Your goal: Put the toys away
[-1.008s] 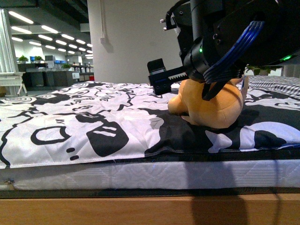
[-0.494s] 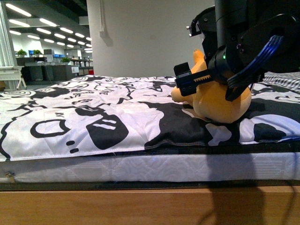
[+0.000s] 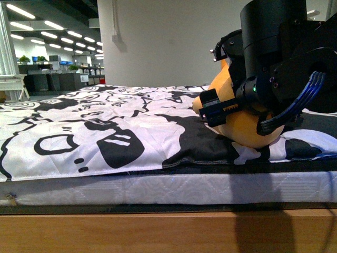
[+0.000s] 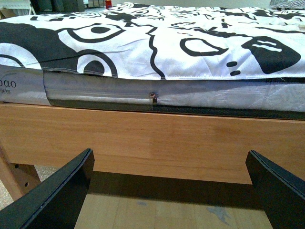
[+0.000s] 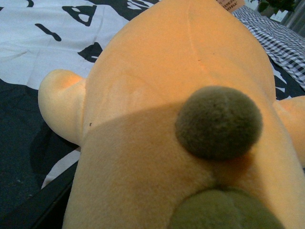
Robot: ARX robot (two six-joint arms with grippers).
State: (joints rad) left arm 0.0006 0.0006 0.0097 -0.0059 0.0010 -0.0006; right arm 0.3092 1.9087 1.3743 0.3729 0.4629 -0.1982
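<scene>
The orange plush toy lies on the black-and-white bedspread, toward the right of the front view. The right gripper is down over it; the toy fills the right wrist view, with one black finger along its side, but I cannot tell whether the jaws are squeezing it. The left gripper hangs low in front of the wooden bed frame, jaws spread wide apart.

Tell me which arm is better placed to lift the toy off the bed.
Right. Its pincer sits against the toy, which fills its wrist view. The left pincer hangs open down by the wooden bed frame, with no toy in its view.
</scene>
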